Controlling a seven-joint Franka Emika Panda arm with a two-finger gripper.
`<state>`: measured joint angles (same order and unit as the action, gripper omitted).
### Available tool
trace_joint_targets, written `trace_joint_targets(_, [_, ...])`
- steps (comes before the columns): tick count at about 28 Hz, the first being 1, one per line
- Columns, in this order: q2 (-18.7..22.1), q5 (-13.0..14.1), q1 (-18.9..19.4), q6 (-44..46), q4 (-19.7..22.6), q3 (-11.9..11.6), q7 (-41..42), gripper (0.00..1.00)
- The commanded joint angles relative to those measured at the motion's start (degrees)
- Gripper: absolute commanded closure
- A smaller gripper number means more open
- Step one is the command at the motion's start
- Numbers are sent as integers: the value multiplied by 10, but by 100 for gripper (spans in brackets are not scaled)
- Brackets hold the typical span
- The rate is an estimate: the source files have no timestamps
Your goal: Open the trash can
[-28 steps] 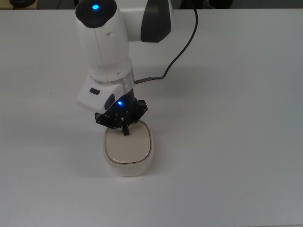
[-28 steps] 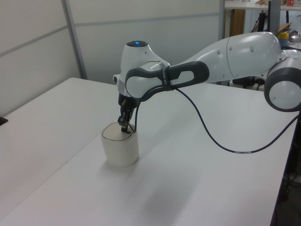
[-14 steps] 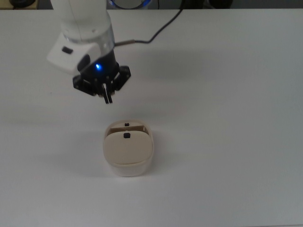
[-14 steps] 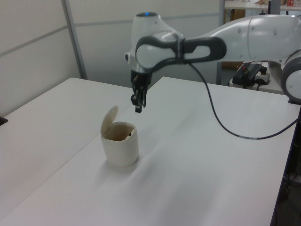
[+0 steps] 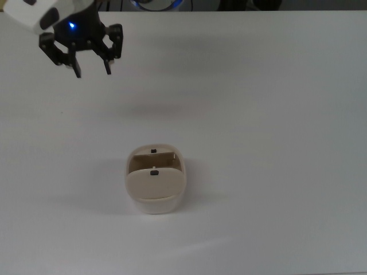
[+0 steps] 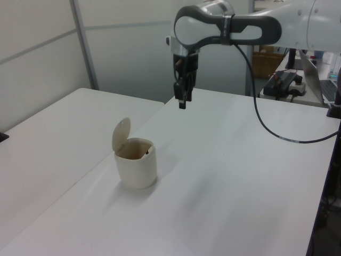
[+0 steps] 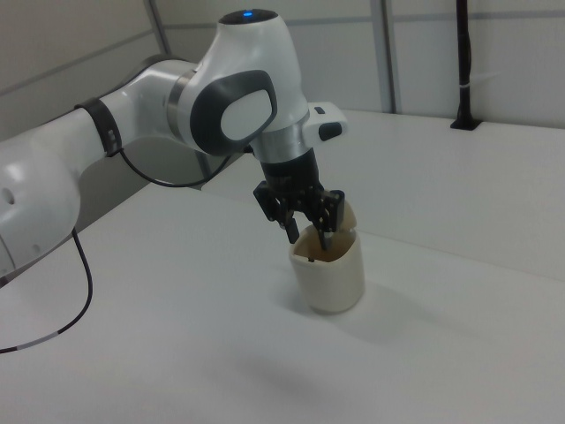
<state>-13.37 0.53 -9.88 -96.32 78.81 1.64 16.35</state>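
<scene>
The trash can [image 5: 155,200] is a small cream-white bin on the white table, its beige lid [image 5: 155,184] swung up on its hinge with the mouth uncovered. The left view shows the trash can [image 6: 136,166] with the lid [image 6: 121,135] standing upright at its far-left side. My gripper [image 5: 92,70] hangs open and holds nothing, well away from the bin at the top view's upper left. It is high above the table in the left view, gripper [image 6: 182,99]. In the right view the gripper [image 7: 308,233] overlaps the trash can [image 7: 334,274] in the picture.
A black cable [image 6: 277,140] loops from the arm over the table at the left view's right. The table's edge [image 6: 314,224] drops off at the left view's right. A seam [image 6: 106,160] between two tabletops runs just behind the bin.
The gripper left the lid's button, rose and travelled to the top view's upper left, and its fingers spread apart. The lid went from flat and shut to standing up.
</scene>
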Motion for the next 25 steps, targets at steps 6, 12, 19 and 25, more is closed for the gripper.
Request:
trace_joint_targets(6, [22, -40, 4, 24, 17, -10, -3, 0])
trace_joint_targets(12, [16, -40, 3, 18, 17, -10, -4, 0])
trace_joint_targets(19, [12, -35, 3, 19, 20, -14, -8, 0])
trace_joint_targets(25, [9, -33, 3, 20, 20, -16, -8, 0])
